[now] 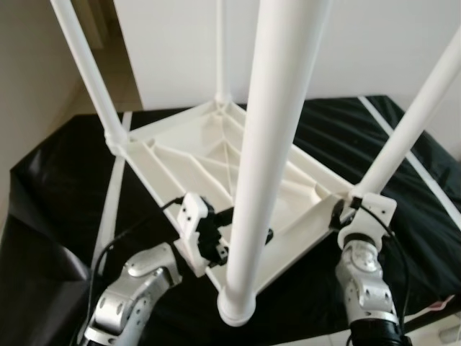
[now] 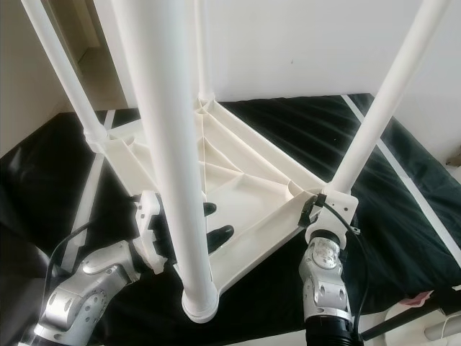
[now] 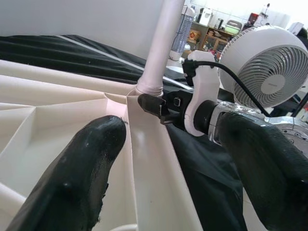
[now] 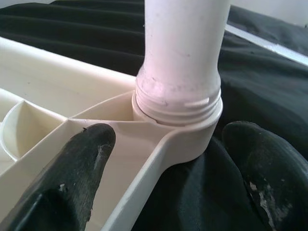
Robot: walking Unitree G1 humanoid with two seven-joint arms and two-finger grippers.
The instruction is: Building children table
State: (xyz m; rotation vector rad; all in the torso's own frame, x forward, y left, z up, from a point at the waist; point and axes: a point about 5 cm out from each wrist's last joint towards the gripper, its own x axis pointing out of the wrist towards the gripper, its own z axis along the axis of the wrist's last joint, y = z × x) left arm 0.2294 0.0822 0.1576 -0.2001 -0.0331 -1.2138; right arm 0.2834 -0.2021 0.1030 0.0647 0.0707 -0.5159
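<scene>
The table top (image 1: pixel 216 166) sits upside down on a black sheet (image 1: pixel 57 187), with 4 white legs sticking up from its corners. Both grippers are at the near edge, each by a corner.

Biggest worry in my view: the whole thing tips or slides. It's tall with the legs up, and the sheet underneath looks slick and wrinkled, so a lift from just 1 side could skid the far edge or swing the legs over. The near leg (image 1: pixel 270 144) rises right in front of the head camera, so it blocks a good part of the view of the left gripper, and a bad grab there would be easy to miss. Also, in the right wrist view the threads at the base of the right corner leg (image 4: pixel 180 72) are partly showing, so I'd guess it isn't screwed fully home. Any sideways load could wobble it loose.

Jaws: the left gripper (image 3: pixel 168 168) is spread wide, straddling the rim of the table top. 1 finger (image 3: pixel 72 178) hovers above the tray-like underside, the other hangs outside, not clamped on anything. The right gripper (image 4: pixel 168 159) is also wide open, 1 finger over the rib by the leg socket (image 4: pixel 178 130), the other over the sheet beside it. It holds nothing.
</scene>
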